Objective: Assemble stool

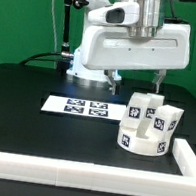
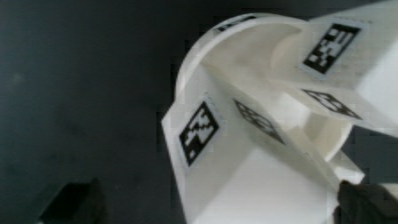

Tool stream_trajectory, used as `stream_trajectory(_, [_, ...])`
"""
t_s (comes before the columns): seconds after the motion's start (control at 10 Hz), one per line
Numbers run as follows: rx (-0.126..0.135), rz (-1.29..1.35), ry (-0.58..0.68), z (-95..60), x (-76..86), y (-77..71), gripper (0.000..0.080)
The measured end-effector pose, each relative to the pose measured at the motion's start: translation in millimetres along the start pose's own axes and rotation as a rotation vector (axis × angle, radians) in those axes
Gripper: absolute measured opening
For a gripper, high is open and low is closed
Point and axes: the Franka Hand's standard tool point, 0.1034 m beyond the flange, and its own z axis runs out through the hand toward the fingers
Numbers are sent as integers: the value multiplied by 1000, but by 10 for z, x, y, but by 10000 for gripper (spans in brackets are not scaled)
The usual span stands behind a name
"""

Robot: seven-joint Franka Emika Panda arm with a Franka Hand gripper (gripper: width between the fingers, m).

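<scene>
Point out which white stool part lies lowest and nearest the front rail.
The round disc seat, lying flat at the pile's front; the blocky legs stack behind and above it.

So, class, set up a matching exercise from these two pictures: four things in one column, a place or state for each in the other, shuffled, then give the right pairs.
Things:
1. gripper
2. marker board
3. stool parts
4. border rail

Descriptions:
A. lies flat on the black table, in front of the arm's base
B. clustered at the exterior view's right
C. open, holding nothing, above the parts
D. runs along the table's near edge

Pairs: 1-C, 2-A, 3-B, 4-D
</scene>
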Motion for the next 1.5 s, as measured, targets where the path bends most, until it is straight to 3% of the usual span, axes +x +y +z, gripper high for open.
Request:
stream_trajectory(0.1, [-2, -81, -10, -7, -8, -11, 649])
stream_trajectory(0.2, [19, -173, -47, -82, -42, -123, 649])
stream_trajectory(0.3, [21, -304, -36, -117, -54, -129, 649])
stream_trajectory(0.6, [26, -597, -41, -54, -110, -148, 649])
stream_trajectory(0.8, [26, -798, -39, -31, -48, -102, 649])
stream_trajectory(1.2, [11, -889, -57, 98, 21, -47, 649])
stream_trajectory(1.4, [16, -873, -74, 190, -32, 1, 649])
stream_trajectory(1.5, [16, -869, -74, 194, -46, 6, 563])
